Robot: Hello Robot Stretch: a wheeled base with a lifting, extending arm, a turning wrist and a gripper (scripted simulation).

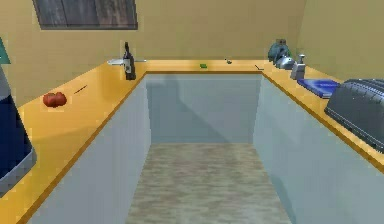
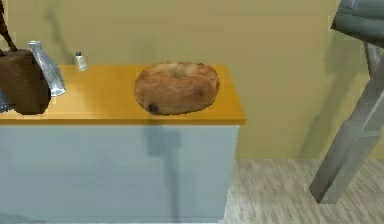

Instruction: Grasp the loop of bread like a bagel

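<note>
Item: round brown bread (image 2: 177,87), lying on the orange desk (image 2: 100,100) near its right end. Status: apparently located but not yet grasped; reach and grasp outstanding. Gripper: condition cannot be told.

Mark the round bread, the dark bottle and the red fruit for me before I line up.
round bread (image 2: 177,87): arm side view, middle of its brown top crust.
dark bottle (image 1: 128,66): forward view, on its body below the neck.
red fruit (image 1: 54,99): forward view, middle of its red skin.
</note>
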